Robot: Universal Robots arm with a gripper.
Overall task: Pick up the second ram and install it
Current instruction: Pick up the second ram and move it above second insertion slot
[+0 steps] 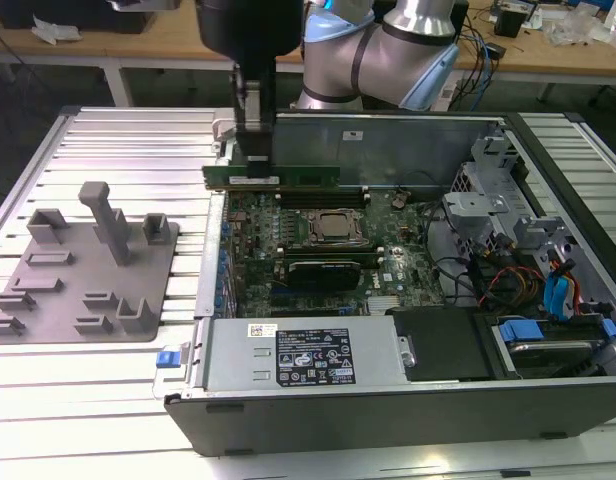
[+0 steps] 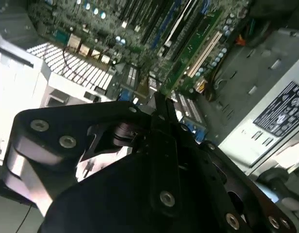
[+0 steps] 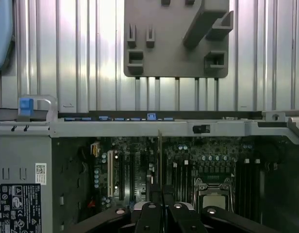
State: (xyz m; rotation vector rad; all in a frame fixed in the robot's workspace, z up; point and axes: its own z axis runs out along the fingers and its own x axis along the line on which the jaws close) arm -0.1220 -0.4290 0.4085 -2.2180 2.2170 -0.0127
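The second ram point(image 1: 288, 177) is a long green stick held level and on edge above the rear of the motherboard point(image 1: 288, 215), over the open computer case point(image 1: 388, 410). My gripper point(image 1: 254, 158) is shut on its left part from above. In the first wrist view the ram point(image 3: 159, 155) shows edge-on as a thin line running out from the gripper point(image 3: 159, 196), over the dark memory slots beside the silver processor point(image 3: 212, 194). The second wrist view has the black gripper point(image 2: 161, 116) body in front, with the motherboard point(image 2: 188, 53) beyond it.
A grey holder tray point(image 1: 83, 265) with upright pegs lies on the ribbed table at the exterior view's left. Inside the case are a black expansion card point(image 1: 328, 270), the power supply point(image 1: 308, 352), and drive bays with cables point(image 1: 543, 285) at the right.
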